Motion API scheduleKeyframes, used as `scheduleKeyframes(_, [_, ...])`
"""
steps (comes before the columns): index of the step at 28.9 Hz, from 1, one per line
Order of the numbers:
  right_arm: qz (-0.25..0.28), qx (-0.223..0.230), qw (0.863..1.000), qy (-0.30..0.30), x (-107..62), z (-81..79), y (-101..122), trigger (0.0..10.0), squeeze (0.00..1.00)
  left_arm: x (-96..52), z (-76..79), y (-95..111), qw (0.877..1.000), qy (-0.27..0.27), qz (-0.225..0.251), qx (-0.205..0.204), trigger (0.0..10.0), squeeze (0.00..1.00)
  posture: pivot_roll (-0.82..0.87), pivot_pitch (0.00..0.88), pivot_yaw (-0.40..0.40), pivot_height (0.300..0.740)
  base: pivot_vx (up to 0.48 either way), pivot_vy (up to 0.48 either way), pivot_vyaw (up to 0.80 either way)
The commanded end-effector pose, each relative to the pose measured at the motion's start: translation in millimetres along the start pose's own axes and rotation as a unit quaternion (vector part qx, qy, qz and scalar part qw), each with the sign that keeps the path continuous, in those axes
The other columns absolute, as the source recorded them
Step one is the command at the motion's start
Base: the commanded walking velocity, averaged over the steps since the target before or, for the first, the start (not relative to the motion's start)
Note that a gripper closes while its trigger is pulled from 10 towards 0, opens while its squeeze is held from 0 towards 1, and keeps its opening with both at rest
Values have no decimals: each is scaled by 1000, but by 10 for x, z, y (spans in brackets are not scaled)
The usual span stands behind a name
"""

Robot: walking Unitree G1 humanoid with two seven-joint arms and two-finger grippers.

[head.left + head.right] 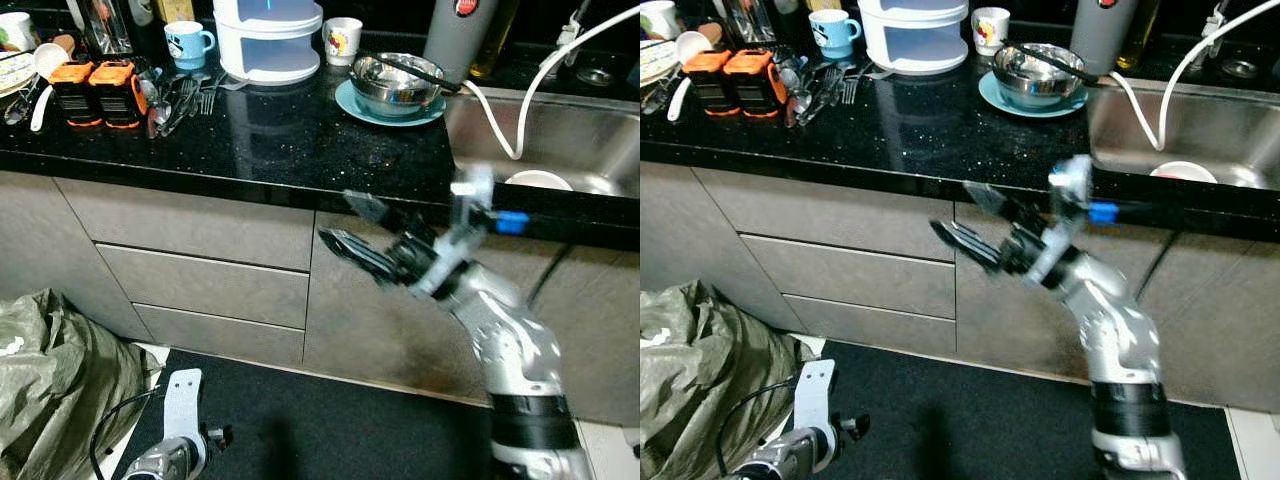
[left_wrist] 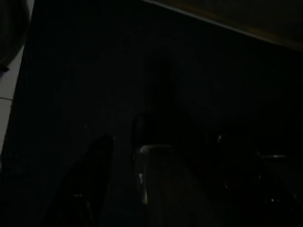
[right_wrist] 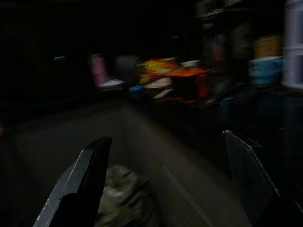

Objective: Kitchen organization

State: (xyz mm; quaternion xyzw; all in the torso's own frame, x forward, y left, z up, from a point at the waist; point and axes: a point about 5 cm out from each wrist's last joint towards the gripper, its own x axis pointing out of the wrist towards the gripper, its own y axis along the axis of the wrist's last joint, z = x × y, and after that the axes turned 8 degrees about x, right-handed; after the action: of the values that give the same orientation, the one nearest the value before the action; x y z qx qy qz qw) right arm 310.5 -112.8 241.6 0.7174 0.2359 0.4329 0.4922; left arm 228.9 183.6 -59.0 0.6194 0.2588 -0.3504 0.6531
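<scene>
Down low, closest to the robot's head, the left hand hangs idle over the dark floor mat; I cannot tell if it is wide or shut. A big crumpled green bag lies on the floor beside it, soft and wrinkly.

Biggest of all is the long black surface, shiny and speckled, with flat grey drawers under it. On the robot's right a steel sink is sunk into it, with a white hose looping in and a white round dish inside.

The right hand is raised in front of the drawers, a little higher than the edge of the surface, with its two long black fingers spread wide and holding nothing. It looks blurred, so it may be moving fast.

Things to tidy sit toward the back of the surface: a white round stacked box, a shiny metal bowl on a teal plate, two orange and black blocks, a heap of forks and spoons, a blue mug and a white cup.

What could go wrong? I think the hand could bang the hard edge if it swings down too fast. The slippery bowl could slide on its plate, and the loose forks could scatter or drop to the floor
</scene>
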Motion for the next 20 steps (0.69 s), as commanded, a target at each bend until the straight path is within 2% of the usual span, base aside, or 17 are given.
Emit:
scheduleKeyframes(1, [-2,-19,999,-26,26,20,5,10000,0,3,25,-45,1000,-2,-14,2,10000,0,-19,56,6,740,0,0,0])
scheduleKeyframes(4, [5,-45,997,-58,111,29,62,10000,0,13,51,-20,1000,-4,-12,4,10000,0,-20,53,10,740,0,0,0])
scheduleKeyframes(11, [14,-47,993,-107,209,63,105,10000,0,56,207,26,1000,-13,-15,10,10000,0,-21,60,10,740,255,0,0])
scheduleKeyframes(15, [18,-40,993,-113,229,60,96,10000,0,64,259,-4,999,-16,-26,18,10000,0,-25,53,14,740,265,0,0])
scheduleKeyframes(18, [13,-39,992,-116,228,50,52,10000,0,45,200,-58,999,-13,-31,19,10000,0,-26,53,15,740,261,0,0])
scheduleKeyframes(20, [17,-36,992,-117,233,35,45,10000,0,54,198,7,999,-12,-28,18,10000,0,-23,46,20,740,261,0,0])
